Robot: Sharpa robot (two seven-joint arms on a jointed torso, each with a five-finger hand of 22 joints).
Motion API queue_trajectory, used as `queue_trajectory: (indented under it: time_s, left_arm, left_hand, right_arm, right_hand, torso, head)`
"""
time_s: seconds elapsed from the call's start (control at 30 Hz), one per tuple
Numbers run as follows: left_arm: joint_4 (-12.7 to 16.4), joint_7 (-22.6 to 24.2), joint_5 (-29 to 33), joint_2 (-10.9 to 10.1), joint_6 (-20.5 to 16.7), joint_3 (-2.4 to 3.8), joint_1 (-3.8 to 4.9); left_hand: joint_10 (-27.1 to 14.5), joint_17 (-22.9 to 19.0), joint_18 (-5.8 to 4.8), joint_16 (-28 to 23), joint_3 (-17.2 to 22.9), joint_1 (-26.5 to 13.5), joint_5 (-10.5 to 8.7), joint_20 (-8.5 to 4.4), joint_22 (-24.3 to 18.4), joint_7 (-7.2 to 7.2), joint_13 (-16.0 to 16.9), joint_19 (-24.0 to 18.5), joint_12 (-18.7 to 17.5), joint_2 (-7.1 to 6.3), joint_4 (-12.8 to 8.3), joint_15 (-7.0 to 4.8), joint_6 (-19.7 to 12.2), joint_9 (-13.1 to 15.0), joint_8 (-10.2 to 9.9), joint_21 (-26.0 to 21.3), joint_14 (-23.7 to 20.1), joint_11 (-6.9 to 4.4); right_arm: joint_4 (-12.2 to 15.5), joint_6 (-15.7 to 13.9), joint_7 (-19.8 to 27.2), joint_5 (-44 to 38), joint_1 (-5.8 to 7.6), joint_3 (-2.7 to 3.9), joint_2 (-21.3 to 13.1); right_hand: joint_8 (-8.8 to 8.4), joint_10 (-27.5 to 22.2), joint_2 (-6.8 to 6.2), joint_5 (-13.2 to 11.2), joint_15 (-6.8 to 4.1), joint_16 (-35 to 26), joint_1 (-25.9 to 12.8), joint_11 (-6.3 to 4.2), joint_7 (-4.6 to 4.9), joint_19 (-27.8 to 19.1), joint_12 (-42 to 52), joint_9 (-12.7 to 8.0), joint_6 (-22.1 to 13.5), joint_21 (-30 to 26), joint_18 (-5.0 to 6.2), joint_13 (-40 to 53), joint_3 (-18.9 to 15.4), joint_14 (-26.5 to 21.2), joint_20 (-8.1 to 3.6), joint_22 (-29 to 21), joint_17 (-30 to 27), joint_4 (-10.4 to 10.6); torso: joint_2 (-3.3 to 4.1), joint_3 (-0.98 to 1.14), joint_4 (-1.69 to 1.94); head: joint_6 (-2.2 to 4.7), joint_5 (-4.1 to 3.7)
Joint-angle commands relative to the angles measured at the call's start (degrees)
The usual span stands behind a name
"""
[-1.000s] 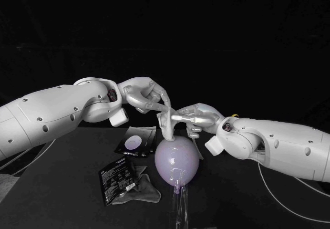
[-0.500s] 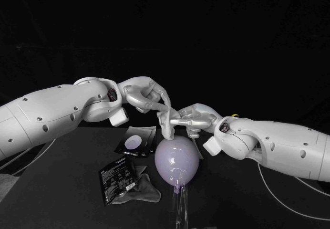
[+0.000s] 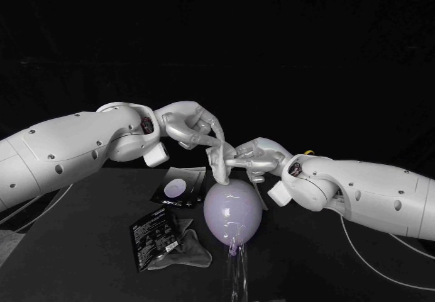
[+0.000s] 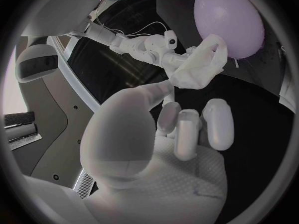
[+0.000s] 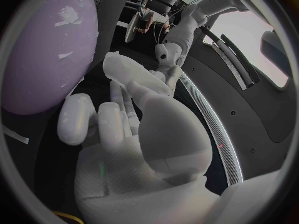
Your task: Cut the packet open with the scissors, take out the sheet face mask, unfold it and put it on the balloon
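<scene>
The left hand (image 3: 192, 128) and the right hand (image 3: 254, 157) meet fingertip to fingertip above the desk (image 3: 90, 251), and the left grips a white, crumpled sheet face mask (image 3: 219, 162) as the right closes on it. The mask hangs bunched between them. In the left wrist view the left hand's thumb tip touches the mask (image 4: 199, 64) while the right hand's fingers (image 4: 149, 47) are still closing on its far side. Just below both hands stands a glossy lilac oval balloon (image 3: 233, 211) on a clear stem (image 3: 238, 277); the mask's lower edge hangs just at its top. Below the left hand a black foil packet with a pale oval print (image 3: 178, 187) lies flat on the desk, and whether anything is inside cannot be told. Nearer the robot lies a second black printed packet (image 3: 155, 236), with a grey crumpled piece (image 3: 188, 253) touching it.
</scene>
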Motion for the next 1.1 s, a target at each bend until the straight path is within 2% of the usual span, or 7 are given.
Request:
queue_trajectory:
  time_s: [0.03, 0.17, 0.23, 0.57, 0.83, 0.97, 1.1]
  left_arm:
    - [0.0, 0.1, 0.8, 0.0, 0.4, 0.07, 0.13]
    - [0.0, -0.1, 0.8, 0.0, 0.5, 0.06, 0.13]
    - [0.0, -0.1, 0.8, 0.1, 0.6, 0.06, 0.13]
    - [-0.2, -1.5, 0.4, -0.2, -0.7, 0.00, 0.13]
    - [-2.1, -5.6, -0.8, 0.0, -8.2, -0.93, 0.06]
    - [-3.9, -9.3, -0.9, 0.6, -12.5, -1.79, -0.23]
    - [-5.3, -11.8, -0.1, 1.4, -15.2, -2.29, -0.79]
  left_hand:
    - [0.1, 13.3, -0.06, 0.2, 0.1, 0.0, 0.27, 0.13, 0.1, 0.28, 0.0, -0.3, 0.2, 0.54, -0.3, -0.32, 0.1, 3.6, 0.2, -0.2, 5.4, -0.45]
    - [0.1, 13.3, -0.06, 0.2, 0.1, 0.0, 0.27, 0.13, 0.1, 0.28, 0.1, -0.3, 0.2, 0.56, -0.3, -0.31, 0.0, 3.6, 0.2, -0.2, 5.4, -0.44]
    - [0.1, 13.3, -0.06, 0.2, 0.1, 0.0, 0.27, 0.13, 0.1, 0.28, 0.1, -0.3, 0.2, 0.56, -0.3, -0.31, 0.0, 3.6, 0.2, -0.2, 5.4, -0.44]
    - [0.0, 13.4, -0.05, 0.3, 0.1, 0.0, 0.27, 0.13, 0.0, 0.29, 0.0, -0.4, 0.2, 0.57, -0.3, -0.31, 0.0, 3.7, 0.2, -0.2, 5.4, -0.43]
    - [-0.8, 13.9, -0.07, 0.3, -0.1, -0.5, 0.25, 0.17, 0.1, 0.40, -1.2, -0.3, -0.4, 0.57, 0.0, -0.24, -0.2, 3.9, 0.4, -0.2, 5.6, -0.33]
    - [-1.4, 14.0, -0.13, 0.3, -0.2, -0.7, 0.25, 0.19, 0.4, 0.40, -2.2, -0.1, -0.8, 0.63, 0.1, -0.22, -0.4, 4.0, 0.5, -0.1, 5.6, -0.31]
    - [-2.2, 13.8, -0.14, 0.3, -0.3, -0.9, 0.26, 0.20, 0.5, 0.40, -3.5, 0.0, -1.5, 0.68, 0.3, -0.21, -0.6, 4.2, 0.6, -0.1, 5.5, -0.32]
  right_arm:
    - [0.0, -0.1, 0.2, -1.0, -0.06, 0.02, 0.1]
    - [0.1, -1.2, 0.8, -0.4, -0.09, 0.02, 0.0]
    - [0.2, -2.1, 1.4, 0.4, -0.09, 0.02, 0.0]
    - [1.6, -5.1, 4.2, 5.3, -0.12, 0.03, -0.9]
    - [3.6, -0.9, 4.5, 6.2, -0.10, 0.09, -2.6]
    - [5.0, 3.4, 4.0, 5.9, -0.03, 0.14, -3.7]
    - [6.2, 7.6, 3.2, 5.6, 0.10, 0.18, -4.5]
  right_hand:
    - [0.48, 1.1, 0.48, -0.1, -0.52, 0.4, 0.6, -0.26, -0.11, 0.5, -0.3, 0.0, 0.9, 0.8, -0.99, -0.2, 2.1, 0.9, -0.30, 6.7, 0.1, -0.6]
    - [1.70, 3.8, 1.38, -0.1, -1.15, 1.3, 0.7, -1.06, -0.97, 1.4, 0.1, 0.7, 2.8, 3.3, -1.44, -0.1, 4.9, 1.4, -0.78, 7.7, 1.2, -1.4]
    - [2.37, 5.5, 2.65, -0.1, -1.54, 2.3, 0.5, -1.55, -1.46, 2.3, 0.5, 1.1, 3.4, 5.5, -1.88, 0.1, 6.8, 1.9, -1.12, 8.6, 2.5, -1.4]
    - [4.31, 8.4, 1.84, -0.1, -2.29, 3.8, -2.6, -2.36, -2.26, 3.2, 0.1, 2.5, 3.8, 8.2, -2.38, 0.3, 11.8, 2.7, -1.97, 9.8, 4.3, -2.1]
    - [5.27, 8.7, 1.30, -0.1, -2.33, 3.8, -4.2, -2.36, -2.27, 3.1, -0.6, 3.3, 3.1, 8.2, -2.38, 0.3, 14.2, 2.6, -2.07, 10.0, 4.2, -3.0]
    - [5.48, 8.7, 1.24, -0.1, -2.31, 3.8, -4.5, -2.33, -2.24, 3.1, -0.8, 3.5, 2.9, 8.3, -2.41, 0.4, 14.7, 2.5, -2.06, 10.1, 4.1, -3.3]
    - [5.58, 8.6, 1.25, -0.1, -2.29, 3.7, -4.6, -2.30, -2.21, 3.0, -0.9, 3.6, 2.8, 8.1, -2.36, 0.4, 15.0, 2.5, -2.05, 10.0, 4.0, -3.5]
  torso:
    - [-0.03, 0.02, 0.03]
    - [-0.03, 0.00, 0.01]
    - [-0.02, 0.00, 0.01]
    - [-0.04, 0.03, 0.01]
    - [-0.11, 0.09, 0.05]
    - [-0.04, 0.05, -0.02]
    - [0.03, 0.00, -0.08]
  head:
    - [-0.03, -0.05]
    - [-0.04, -0.07]
    - [-0.04, -0.09]
    - [-0.10, -0.14]
    - [-0.01, -0.11]
    - [0.22, -0.15]
    - [0.35, -0.33]
